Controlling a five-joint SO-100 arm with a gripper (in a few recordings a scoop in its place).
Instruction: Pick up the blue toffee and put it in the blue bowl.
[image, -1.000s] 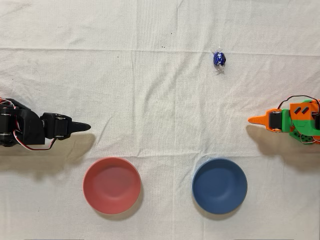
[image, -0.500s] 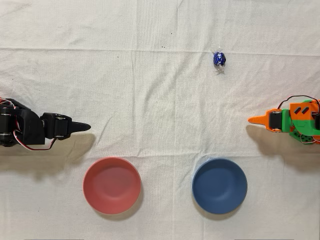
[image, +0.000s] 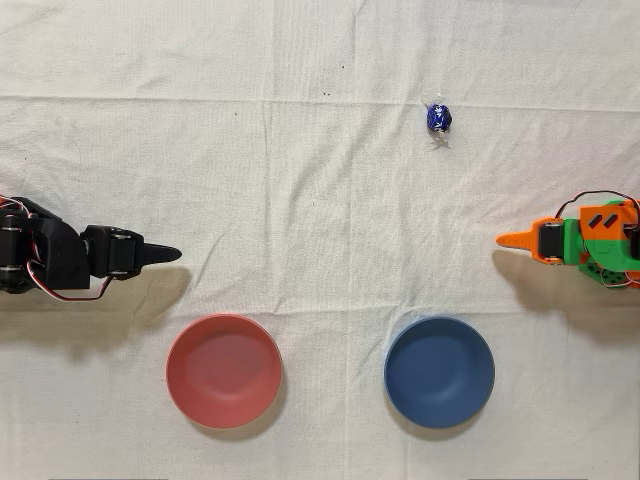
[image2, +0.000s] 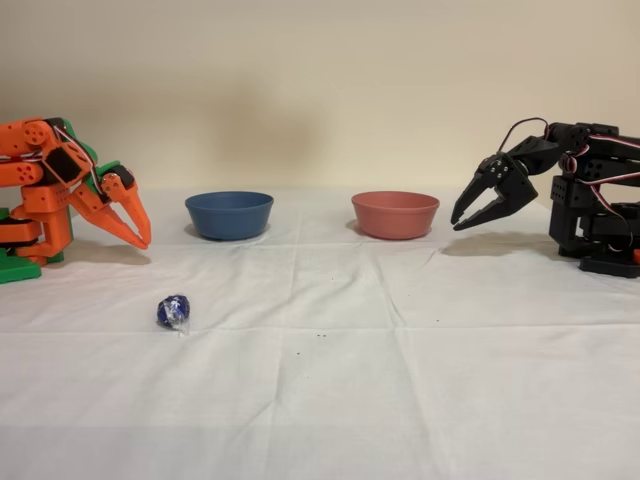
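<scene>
The blue toffee (image: 439, 119) lies alone on the white cloth, a small dark-blue foil sweet with clear twisted ends; in the fixed view the toffee (image2: 173, 311) sits at the front left. The blue bowl (image: 439, 371) stands empty, seen in the fixed view as the left bowl (image2: 229, 214). My orange gripper (image: 502, 240) rests at the right edge of the overhead view, shut and holding nothing, roughly midway between toffee and bowl. From the side, the gripper (image2: 143, 238) points down at the cloth, well behind the toffee.
A red-pink bowl (image: 223, 370) of the same size stands empty beside the blue one, also seen from the side (image2: 395, 214). The idle black arm (image: 60, 260) sits at the opposite edge. The cloth is creased.
</scene>
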